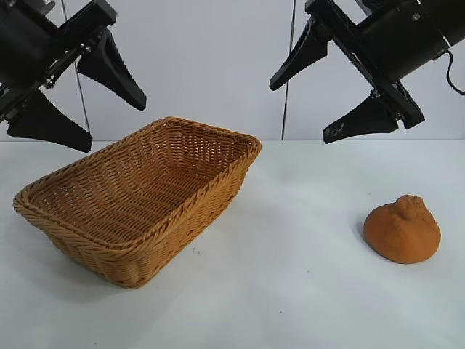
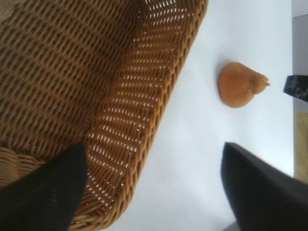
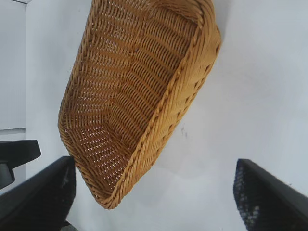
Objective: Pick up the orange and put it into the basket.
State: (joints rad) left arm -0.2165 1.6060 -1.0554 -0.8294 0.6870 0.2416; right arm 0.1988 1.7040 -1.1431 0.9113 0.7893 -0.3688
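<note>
The orange, dull and knobbed on top, sits on the white table at the right; the left wrist view also shows the orange, apart from the basket. The woven basket stands empty at the left. My left gripper hangs open high above the basket's left end, and in its own view the left gripper straddles the basket rim. My right gripper hangs open high up, between basket and orange. The right gripper looks down on the basket; the orange is out of that view.
The white table runs back to a pale wall. A small dark speck lies by the basket's front corner. Bare table separates basket and orange. The left arm's finger shows at the edge of the right wrist view.
</note>
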